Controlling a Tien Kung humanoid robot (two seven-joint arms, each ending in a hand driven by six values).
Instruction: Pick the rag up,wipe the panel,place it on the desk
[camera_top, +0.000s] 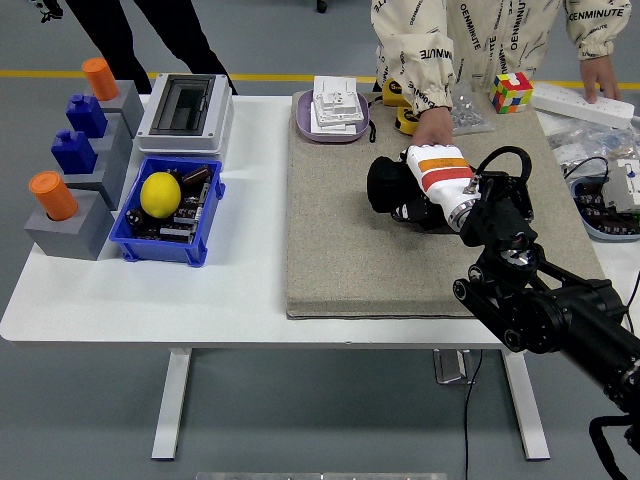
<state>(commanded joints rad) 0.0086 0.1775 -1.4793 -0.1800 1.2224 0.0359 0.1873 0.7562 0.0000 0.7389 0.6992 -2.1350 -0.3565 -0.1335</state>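
Head view: the dark crumpled rag (385, 185) is being gripped by the right hand (432, 180) and pressed over the mostly hidden black panel (420, 213) on the beige felt mat (340, 230), wiping judged underway, placing on the white surface (240, 240) not yet done.

Gathered under the right hand's fingers (388, 186): a bunched black rag (385, 183), on the black panel (428, 212), on a beige felt mat (350, 250) over the white worktop (240, 290). Just behind the fingers, a person's hand (433, 128) on the mat. Far left of the fingers, a blue bin (160, 240) holding a yellow lemon (159, 194). Behind and left, a purple tray (305, 125) carrying white switch plates (337, 104).
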